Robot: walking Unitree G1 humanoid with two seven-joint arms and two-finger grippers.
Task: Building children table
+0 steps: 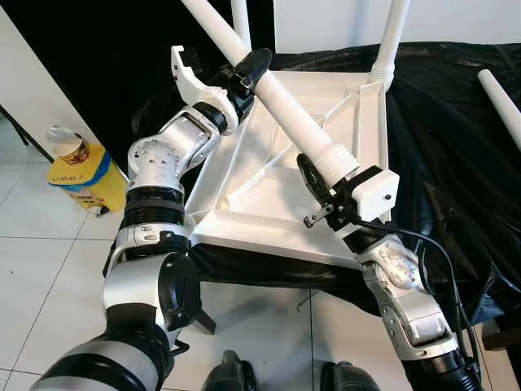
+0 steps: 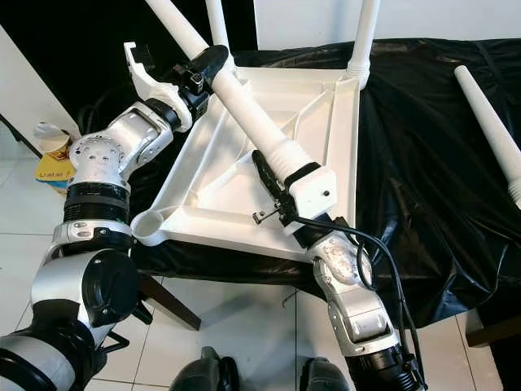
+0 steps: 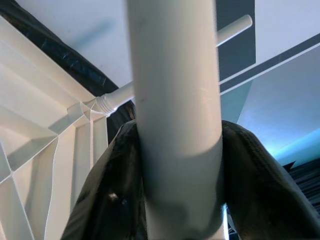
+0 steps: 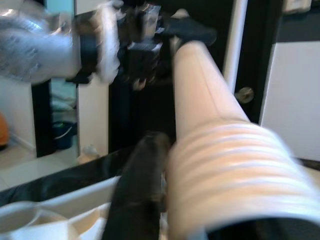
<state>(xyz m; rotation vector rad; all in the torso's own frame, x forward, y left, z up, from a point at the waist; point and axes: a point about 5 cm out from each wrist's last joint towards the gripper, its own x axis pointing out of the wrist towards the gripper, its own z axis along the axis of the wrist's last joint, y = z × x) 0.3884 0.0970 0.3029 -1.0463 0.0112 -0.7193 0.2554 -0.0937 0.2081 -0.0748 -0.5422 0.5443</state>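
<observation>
The leg [image 1: 281,102], a long white tube, lies slantwise across the upturned tabletop [image 1: 244,187], its threaded end low and toward the robot, its plain end rising up and away to the robot's left. Both grippers grasp it. The right gripper [image 1: 319,189] is clenched on the ribbed thread, one black finger [image 4: 140,185] lying along the tube's side in the right wrist view. The left gripper [image 1: 248,72] is clamped higher up the tube, its fingers [image 3: 107,200] wrapped around it on both sides in the left wrist view.

The tabletop rests underside up on a black sheet [image 1: 440,155], showing its ribs. One fitted leg [image 1: 389,41] stands upright in the far right corner, and another [image 1: 241,20] rises at the far edge. The near left corner has an open round socket [image 2: 149,224] with nothing in it. A spare leg [image 2: 488,122] lies on the sheet, well apart to the right. A yellow bag [image 1: 81,175] sits on the tiled floor [image 1: 49,261] to the left.

The step in hand looks like carrying a third leg to its socket. The next move probably calls for tipping the tube upright, bringing the threaded end over an empty socket, most likely the near left one, then seating it straight and twisting. A tilted start could cross the thread.
</observation>
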